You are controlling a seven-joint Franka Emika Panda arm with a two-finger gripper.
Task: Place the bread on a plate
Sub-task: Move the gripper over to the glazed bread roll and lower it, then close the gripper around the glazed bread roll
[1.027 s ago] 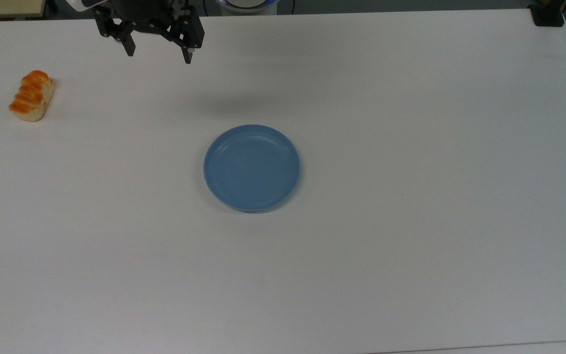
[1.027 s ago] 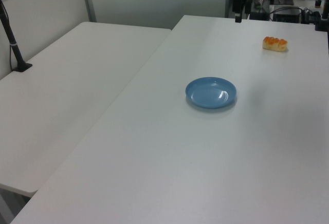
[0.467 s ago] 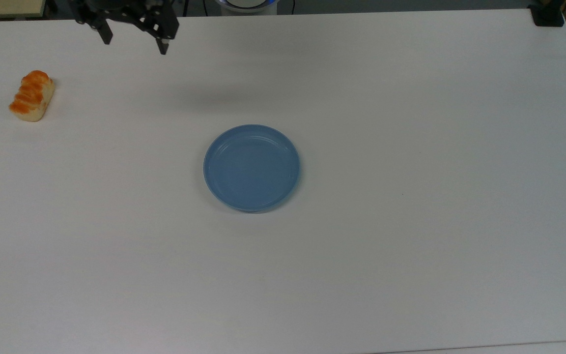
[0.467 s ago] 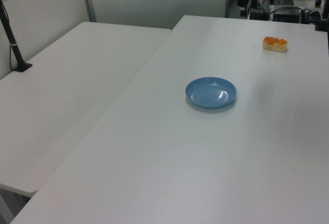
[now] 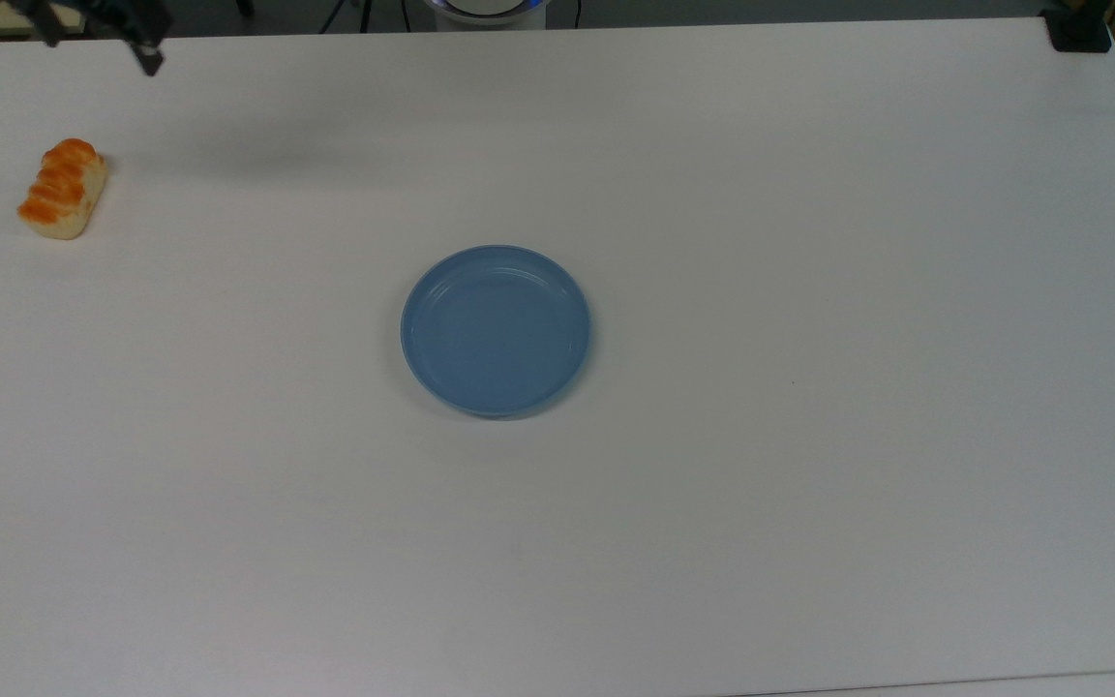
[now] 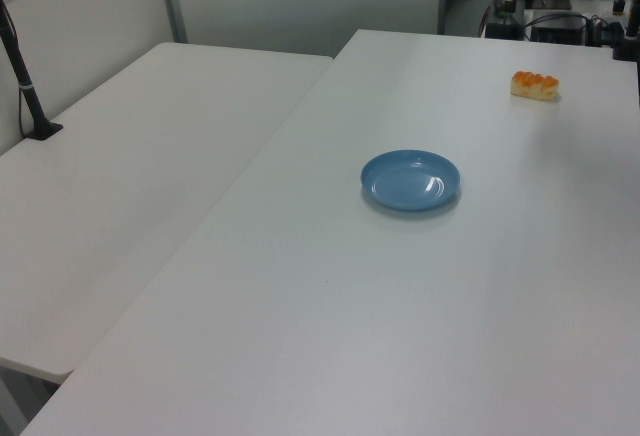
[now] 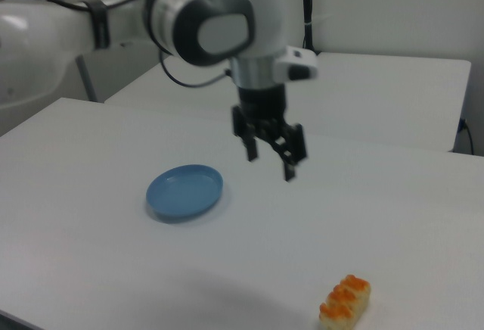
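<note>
Within the last second the hand, fingers spread and carrying nothing, had travelled across the far edge toward the top view's left. The bread lay untouched on the table at the top view's far left, well apart from the empty plate. Judgement: approach under way, grasp not yet begun.

The gripper is cut off by the top view's upper edge above the bread, leaving just two dark fingertips; in the left view it is small and dark among clutter beyond the bread; the right view blurs the arm above it.
</note>
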